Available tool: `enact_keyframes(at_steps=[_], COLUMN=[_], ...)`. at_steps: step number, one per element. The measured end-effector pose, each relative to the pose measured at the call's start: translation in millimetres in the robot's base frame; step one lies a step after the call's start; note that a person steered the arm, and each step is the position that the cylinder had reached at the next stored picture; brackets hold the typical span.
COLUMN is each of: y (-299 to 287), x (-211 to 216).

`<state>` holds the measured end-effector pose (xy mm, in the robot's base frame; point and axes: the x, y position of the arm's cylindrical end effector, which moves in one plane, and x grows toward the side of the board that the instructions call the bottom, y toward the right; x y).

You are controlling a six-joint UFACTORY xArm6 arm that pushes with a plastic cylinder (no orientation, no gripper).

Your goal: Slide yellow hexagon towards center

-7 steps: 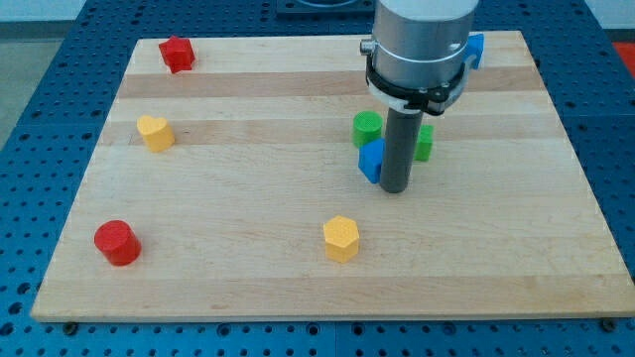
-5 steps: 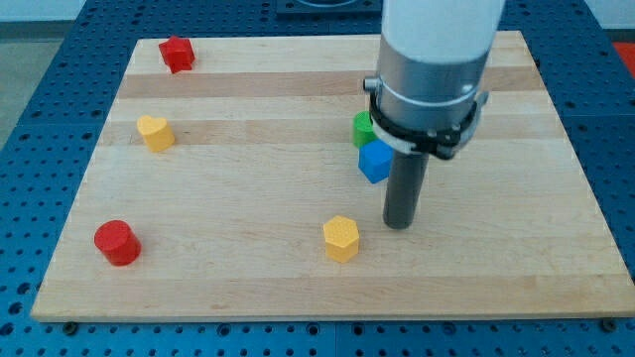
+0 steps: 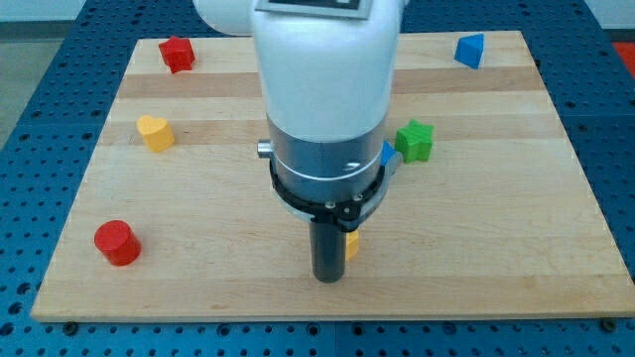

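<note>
My tip (image 3: 327,279) rests on the wooden board (image 3: 218,198) near its bottom edge, a little left of centre. The yellow hexagon (image 3: 351,244) is almost wholly hidden behind the rod; only a yellow sliver shows at the rod's right side, just above the tip. The arm's wide body covers the board's middle.
A red block (image 3: 177,53) sits at the top left, a yellow heart-like block (image 3: 155,131) at the left, a red cylinder (image 3: 117,242) at the bottom left. A green block (image 3: 415,141) and a blue sliver (image 3: 389,154) show right of the arm. A blue block (image 3: 470,49) lies top right.
The arm has swung from the board's right middle down and left. My tip now sits at the bottom side of the yellow hexagon, and the arm hides the blue and one green block.
</note>
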<state>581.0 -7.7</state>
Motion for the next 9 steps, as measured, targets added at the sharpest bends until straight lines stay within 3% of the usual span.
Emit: enact_keyframes(at_steps=[5,9], y=[26,26], x=[-5,-66])
